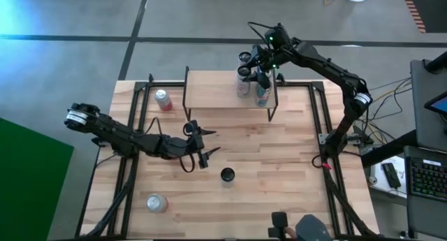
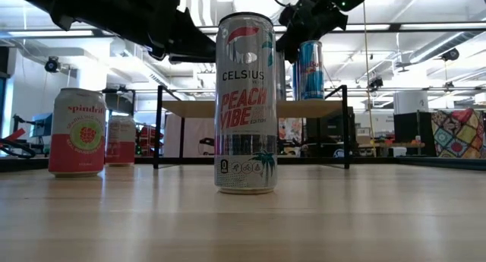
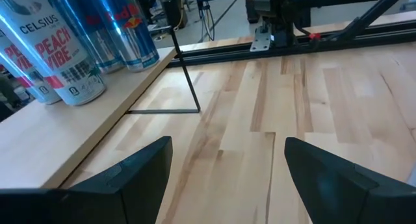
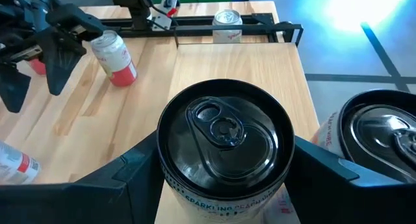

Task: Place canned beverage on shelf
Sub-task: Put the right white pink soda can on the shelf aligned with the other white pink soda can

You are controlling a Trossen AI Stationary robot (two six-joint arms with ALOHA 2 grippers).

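Observation:
The shelf (image 1: 223,94), a low wood plank on thin black legs, stands at the table's far middle. Several cans (image 3: 71,55) stand at its right end. My right gripper (image 4: 224,169) is over that end, shut on a black-topped Celsius can (image 4: 221,136), beside another can (image 4: 383,133). My left gripper (image 1: 204,147) is open and empty above the table's middle, in front of the shelf. One more Celsius can (image 2: 244,102) stands on its base on the table nearer the front edge. My right gripper pinches the Celsius can's wall just below the top rim (image 4: 170,164) between its two fingers, one on each side. The fingers come from above, slanting down. The can is upright over the shelf plank; its bottom is hidden, so whether it rests there I cannot tell.
A pink Spindrift can (image 1: 163,100) stands left of the shelf, and another (image 1: 156,202) stands at the near left. Black frame rails (image 1: 136,122) run along the table's left and right sides. Bare wood lies between the shelf and the front Celsius can.

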